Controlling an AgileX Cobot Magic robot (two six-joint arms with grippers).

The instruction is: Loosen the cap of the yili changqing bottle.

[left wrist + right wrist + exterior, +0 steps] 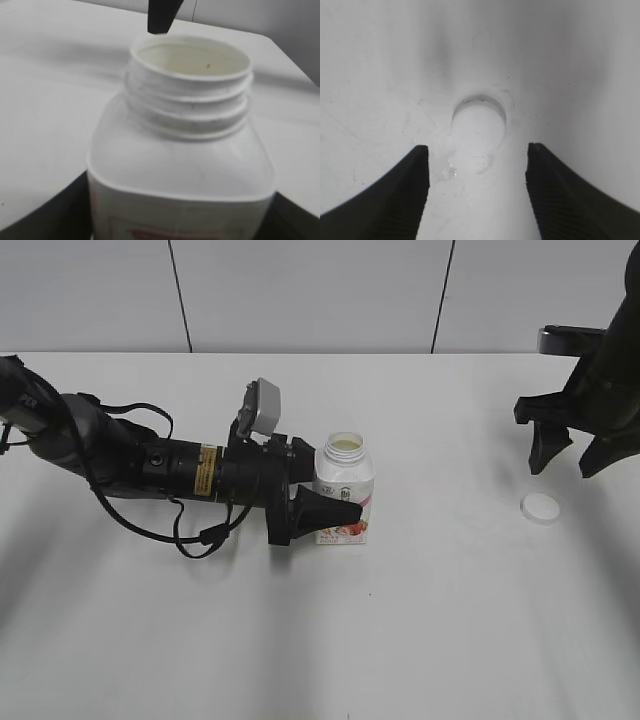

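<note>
The yili changqing bottle [344, 490] stands upright mid-table, white with a pink-red label, its wide threaded neck uncapped. It fills the left wrist view [180, 150], where pale liquid shows inside the neck. My left gripper [335, 502] is opening around the bottle's body from the left. The cap [540, 507], small, round and white, lies flat on the table at the right. In the right wrist view the cap [478, 125] lies just beyond my right gripper [476, 152], which is open, empty and above the table [420, 630].
A black cable [200, 535] hangs in loops from the left arm. A few small wet spots [449, 171] sit beside the cap. Grey wall panels [310, 290] stand behind the table's far edge.
</note>
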